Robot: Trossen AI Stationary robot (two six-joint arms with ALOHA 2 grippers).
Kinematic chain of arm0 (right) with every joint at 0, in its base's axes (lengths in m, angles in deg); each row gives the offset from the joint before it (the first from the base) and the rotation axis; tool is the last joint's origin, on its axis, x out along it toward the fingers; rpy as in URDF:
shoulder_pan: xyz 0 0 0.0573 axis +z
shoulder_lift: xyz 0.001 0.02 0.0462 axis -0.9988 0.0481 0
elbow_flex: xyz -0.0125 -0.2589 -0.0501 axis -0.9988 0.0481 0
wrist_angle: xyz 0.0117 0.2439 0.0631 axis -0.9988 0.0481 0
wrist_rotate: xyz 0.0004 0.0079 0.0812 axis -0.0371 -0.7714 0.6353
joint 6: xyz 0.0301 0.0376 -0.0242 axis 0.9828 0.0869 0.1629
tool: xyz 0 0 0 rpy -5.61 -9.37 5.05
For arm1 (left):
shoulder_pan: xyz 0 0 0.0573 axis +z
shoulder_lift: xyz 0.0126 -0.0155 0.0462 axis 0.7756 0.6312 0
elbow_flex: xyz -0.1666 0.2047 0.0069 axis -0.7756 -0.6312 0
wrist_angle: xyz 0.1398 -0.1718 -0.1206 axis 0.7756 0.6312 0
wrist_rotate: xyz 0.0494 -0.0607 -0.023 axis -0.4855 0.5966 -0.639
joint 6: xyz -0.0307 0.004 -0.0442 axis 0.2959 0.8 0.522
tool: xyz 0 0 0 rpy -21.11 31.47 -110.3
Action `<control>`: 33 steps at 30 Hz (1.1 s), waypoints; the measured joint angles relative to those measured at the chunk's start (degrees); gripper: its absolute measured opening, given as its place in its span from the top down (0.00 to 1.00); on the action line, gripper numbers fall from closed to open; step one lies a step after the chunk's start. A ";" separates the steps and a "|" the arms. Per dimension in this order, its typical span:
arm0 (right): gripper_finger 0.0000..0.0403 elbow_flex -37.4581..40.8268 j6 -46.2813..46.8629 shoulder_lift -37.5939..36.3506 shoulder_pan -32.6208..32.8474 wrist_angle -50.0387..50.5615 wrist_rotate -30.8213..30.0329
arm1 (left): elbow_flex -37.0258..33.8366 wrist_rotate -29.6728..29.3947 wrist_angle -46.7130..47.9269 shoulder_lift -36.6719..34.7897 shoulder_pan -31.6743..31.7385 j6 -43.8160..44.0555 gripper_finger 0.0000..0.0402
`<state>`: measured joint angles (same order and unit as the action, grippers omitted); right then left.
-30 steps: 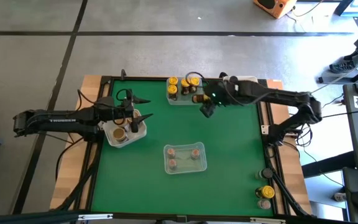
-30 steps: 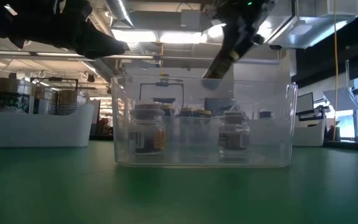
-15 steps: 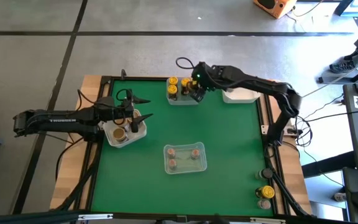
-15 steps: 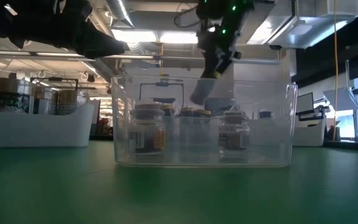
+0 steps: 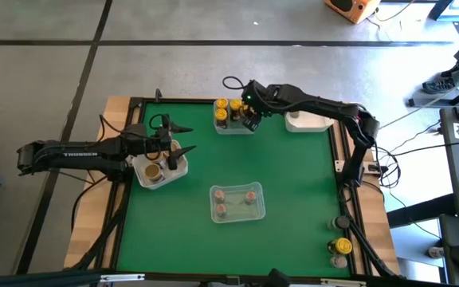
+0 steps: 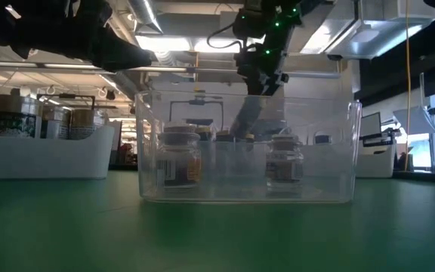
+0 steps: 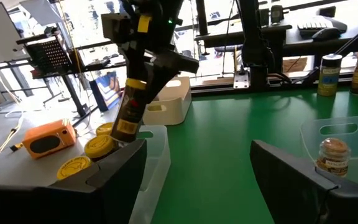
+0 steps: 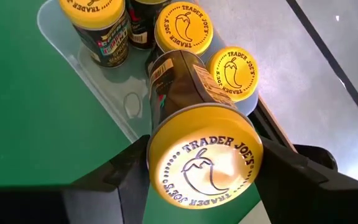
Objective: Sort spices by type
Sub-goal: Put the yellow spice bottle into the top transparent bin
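Right hand (image 8: 197,165) pinching yellow-lidded jar (image 8: 194,134) over clear tub (image 5: 233,127) of yellow-lidded jars, left hand (image 5: 170,148) spread above white tub (image 5: 183,165)

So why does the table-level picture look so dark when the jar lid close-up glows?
Low view: it faces bright ceiling lights, so the arms go black and the clear tub looks hazy. Right wrist view: the held jar has its yellow lid close to the lens, brightly lit.
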<state>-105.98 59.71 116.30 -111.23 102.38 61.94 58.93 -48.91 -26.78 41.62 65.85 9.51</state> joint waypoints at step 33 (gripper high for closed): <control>0.41 0.09 0.96 5.22 1.88 2.84 0.13 | 0.00 0.02 -0.03 0.02 0.04 -0.04 0.29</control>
<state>-105.89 60.67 121.52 -109.35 105.23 62.08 58.93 -48.89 -26.81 41.64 65.89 9.47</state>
